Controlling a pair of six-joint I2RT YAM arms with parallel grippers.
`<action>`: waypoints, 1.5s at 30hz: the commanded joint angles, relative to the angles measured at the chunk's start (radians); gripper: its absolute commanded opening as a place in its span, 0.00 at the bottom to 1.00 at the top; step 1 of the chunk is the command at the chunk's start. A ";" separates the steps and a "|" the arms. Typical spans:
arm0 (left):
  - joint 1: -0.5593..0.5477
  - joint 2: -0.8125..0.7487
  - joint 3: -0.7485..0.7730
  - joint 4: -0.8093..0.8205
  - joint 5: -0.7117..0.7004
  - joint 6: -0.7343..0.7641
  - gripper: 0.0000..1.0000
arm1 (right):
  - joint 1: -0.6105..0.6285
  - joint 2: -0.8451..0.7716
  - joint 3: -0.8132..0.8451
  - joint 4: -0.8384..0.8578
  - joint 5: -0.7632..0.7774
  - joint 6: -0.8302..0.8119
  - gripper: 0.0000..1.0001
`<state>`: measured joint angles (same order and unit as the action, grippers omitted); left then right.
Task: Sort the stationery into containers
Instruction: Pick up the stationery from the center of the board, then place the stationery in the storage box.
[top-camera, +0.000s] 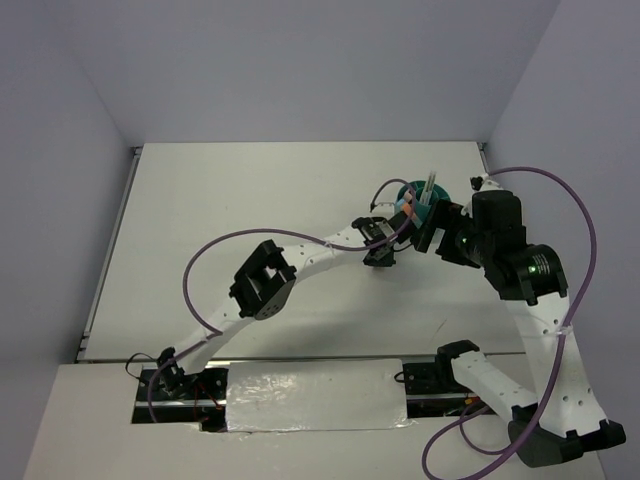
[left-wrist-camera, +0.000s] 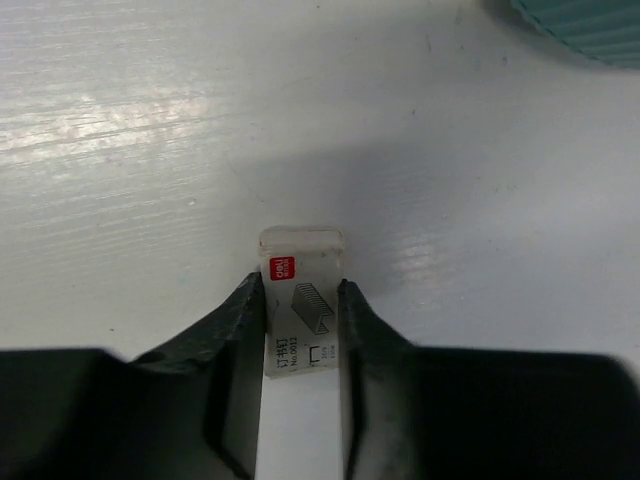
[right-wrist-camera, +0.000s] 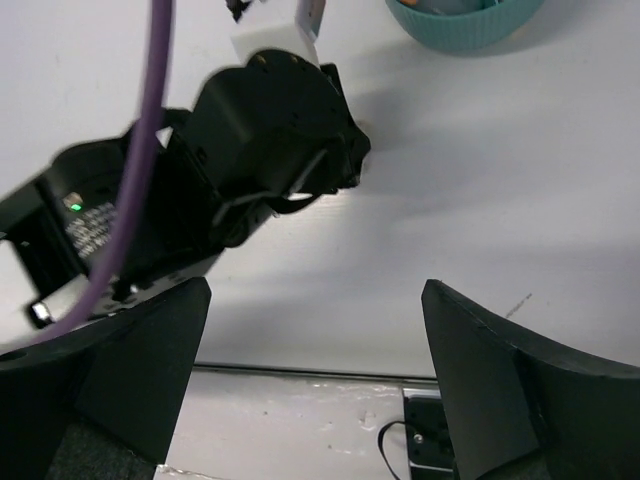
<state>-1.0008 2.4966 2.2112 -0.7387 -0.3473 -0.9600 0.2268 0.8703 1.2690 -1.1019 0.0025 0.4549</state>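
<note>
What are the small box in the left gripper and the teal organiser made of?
The staple box looks like matte printed card: white faces, red logo, staple drawing, crisp edges; thin plastic not ruled out. The teal organiser looks like moulded plastic, semi-matte, with fine ribs on its outer wall.

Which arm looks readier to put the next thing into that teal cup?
Left, probably. The left gripper is shut on a small white box, with the teal organiser close ahead. The right gripper is open and empty, so it would first need to pick something up.
</note>
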 joint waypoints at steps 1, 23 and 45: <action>-0.015 0.041 -0.132 -0.062 0.031 -0.019 0.19 | 0.008 0.001 0.069 0.010 -0.004 -0.010 0.95; -0.076 -0.999 -1.002 0.903 0.349 0.469 0.00 | 0.023 0.056 -0.174 0.270 -0.386 0.315 0.79; -0.084 -1.001 -0.903 0.837 0.301 0.570 0.05 | 0.040 -0.063 -0.250 0.300 -0.590 0.372 0.45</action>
<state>-1.0958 1.5028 1.2530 0.0288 0.0177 -0.4435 0.2508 0.8352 0.9909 -0.7670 -0.4648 0.8307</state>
